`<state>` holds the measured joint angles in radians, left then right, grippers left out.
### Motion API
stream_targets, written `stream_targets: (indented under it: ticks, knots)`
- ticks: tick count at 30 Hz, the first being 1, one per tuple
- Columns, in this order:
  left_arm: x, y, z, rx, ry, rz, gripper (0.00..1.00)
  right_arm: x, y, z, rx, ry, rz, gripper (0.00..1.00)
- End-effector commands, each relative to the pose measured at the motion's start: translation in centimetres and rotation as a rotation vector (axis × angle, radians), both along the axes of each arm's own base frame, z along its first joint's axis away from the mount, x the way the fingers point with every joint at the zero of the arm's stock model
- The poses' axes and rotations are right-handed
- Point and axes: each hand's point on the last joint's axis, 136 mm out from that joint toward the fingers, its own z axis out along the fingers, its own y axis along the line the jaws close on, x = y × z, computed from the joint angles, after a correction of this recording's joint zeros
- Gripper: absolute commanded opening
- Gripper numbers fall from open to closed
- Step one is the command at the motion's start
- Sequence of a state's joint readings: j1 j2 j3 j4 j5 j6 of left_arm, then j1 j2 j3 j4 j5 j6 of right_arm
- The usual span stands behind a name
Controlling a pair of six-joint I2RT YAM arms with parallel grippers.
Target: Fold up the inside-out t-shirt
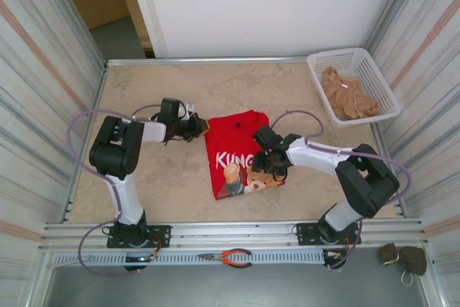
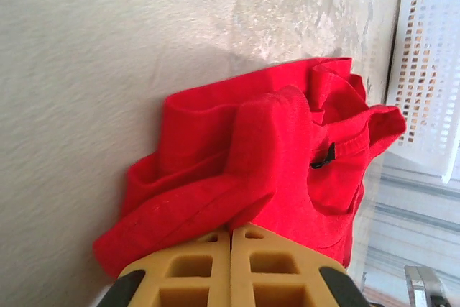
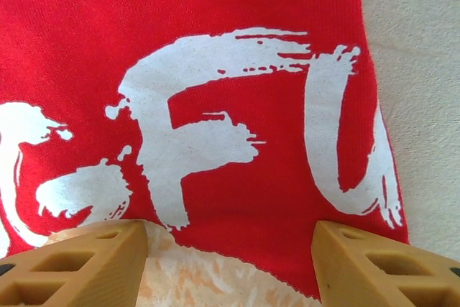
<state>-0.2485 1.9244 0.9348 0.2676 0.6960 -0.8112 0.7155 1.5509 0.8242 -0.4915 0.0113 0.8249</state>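
Red inside-out t-shirt (image 1: 241, 152) sits mid-frame on the beige table (image 1: 158, 84) in the top view. White lettering reads "KUNG", the rest covered by the right gripper (image 1: 267, 163); bear print below. The right wrist view reads "FU" on the cloth (image 3: 215, 70), fingers (image 3: 79, 264) spread, released, over the print. Left gripper (image 1: 203, 127) at the shirt's upper-left corner, fingers (image 2: 194, 267) clenched, pinching bunched red cloth (image 2: 266, 163); small black tag, unreadable. White basket (image 1: 352, 84) upper right holds tan cloth (image 1: 348, 95). Orange-handled pliers (image 1: 228, 257) at bottom centre.
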Motion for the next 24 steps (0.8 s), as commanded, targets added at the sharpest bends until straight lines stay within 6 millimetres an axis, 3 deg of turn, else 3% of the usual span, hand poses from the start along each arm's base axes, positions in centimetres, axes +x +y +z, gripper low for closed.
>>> stream_targets:
  ticks: [1,2,5,9,13,16,20,24]
  knots:
    - [0.6,0.5,1.9,-0.042,-0.04,0.023,0.0,-1.5,-0.6,-0.4,-0.015,0.046,-0.025,0.65]
    - [0.3,1.0,1.5,-0.014,-0.022,0.034,0.01,-1.2,-0.6,0.1,-0.015,0.037,-0.023,0.66]
    - [0.0,2.7,1.9,0.065,-0.018,0.06,0.38,-0.2,-0.5,2.1,0.019,0.006,-0.011,0.69]
    - [0.5,4.0,4.7,0.118,-0.064,0.069,0.59,2.5,-1.3,6.1,0.095,-0.062,-0.019,0.71]
    - [0.7,3.4,8.3,0.121,-0.111,0.051,0.63,5.0,-2.3,9.2,0.18,-0.117,-0.02,0.64]
    - [-0.2,1.8,9.4,0.129,-0.104,0.011,0.64,5.4,-2.0,10.3,0.223,-0.131,0.013,0.47]
    - [-1.5,0.4,8.4,0.178,-0.045,-0.015,0.64,4.5,-1.3,9.2,0.24,-0.101,0.04,0.36]
    - [-1.8,0.8,6.2,0.31,0.011,-0.028,0.65,3.1,-0.5,6.8,0.234,-0.054,0.051,0.34]
